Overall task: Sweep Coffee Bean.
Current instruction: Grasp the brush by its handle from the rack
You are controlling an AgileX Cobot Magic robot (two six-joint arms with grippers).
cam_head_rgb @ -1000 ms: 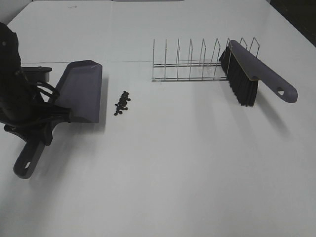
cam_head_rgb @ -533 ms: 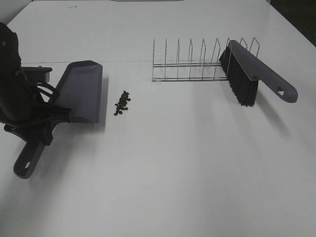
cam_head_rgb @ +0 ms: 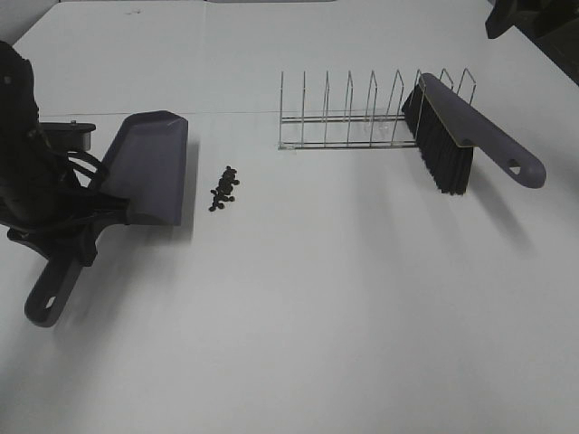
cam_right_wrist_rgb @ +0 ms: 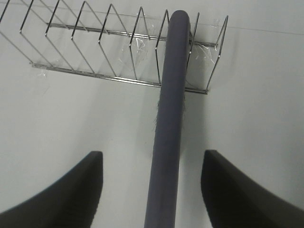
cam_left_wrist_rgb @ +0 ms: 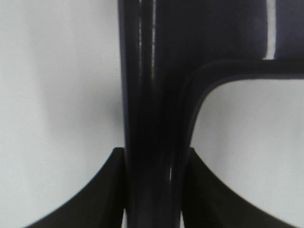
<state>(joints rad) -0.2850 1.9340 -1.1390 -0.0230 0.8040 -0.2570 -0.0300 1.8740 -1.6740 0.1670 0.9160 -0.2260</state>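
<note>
White worktop [cam_head_rgb: 317, 344]; left tool [cam_left_wrist_rgb: 153, 190] clamped on pan [cam_head_rgb: 149, 167] handle, lip facing beans [cam_head_rgb: 223, 188] just beside pan: ready to catch. Well apart from pan, brush [cam_head_rgb: 463, 119] propped on rack [cam_head_rgb: 335, 144], handle raised for pickup; right tool [cam_right_wrist_rgb: 152, 190] spread, still short of handle, not gripping.

Left claw [cam_left_wrist_rgb: 154, 153] clamped tight — right claw [cam_right_wrist_rgb: 152, 154] spread wide.

You can't count the coffee bean [cam_head_rgb: 223, 188] cluster from the high view, the grains are too small. The left arm [cam_head_rgb: 27, 154] covers the dustpan [cam_head_rgb: 149, 167] handle's middle and its own jaws. The right arm [cam_head_rgb: 525, 14] is cropped at the top corner. In the left wrist view the dustpan is blurred and its pan cropped. In the right wrist view the brush [cam_right_wrist_rgb: 168, 118] bristles are mostly hidden and its near end cropped.
</note>
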